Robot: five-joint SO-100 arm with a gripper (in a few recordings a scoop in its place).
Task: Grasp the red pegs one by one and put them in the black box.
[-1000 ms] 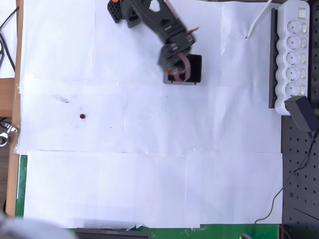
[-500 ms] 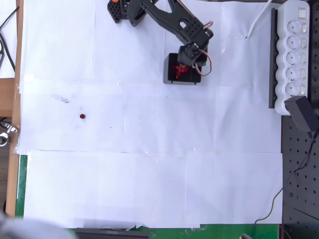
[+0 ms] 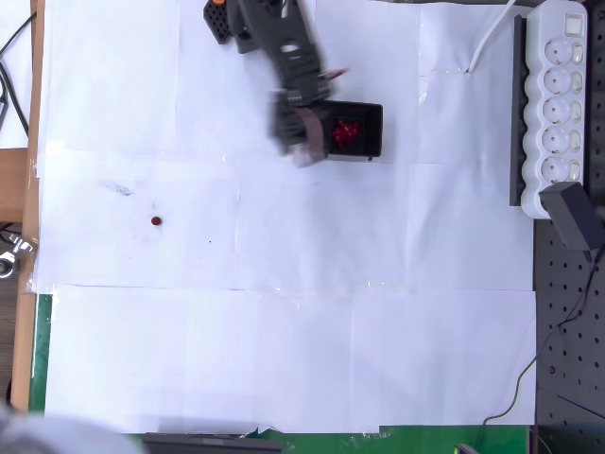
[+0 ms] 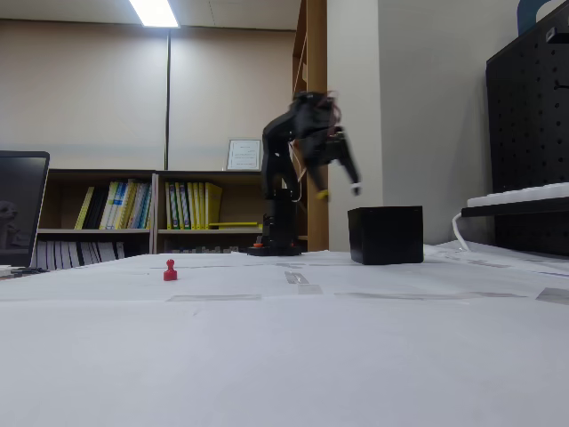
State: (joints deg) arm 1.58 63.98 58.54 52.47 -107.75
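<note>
White paper sheets cover the table — bookshelves line the beige back wall. The small square black plastic box holds a cluster of red pegs; one tiny dark-red peg stands well apart. The blurred black gripper hovers beside the box — finger state unreadable.

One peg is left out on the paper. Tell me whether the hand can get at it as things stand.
Probably yes. The peg stands alone on bare paper with nothing around it, and the hand hangs beside the box, free to swing over.
</note>
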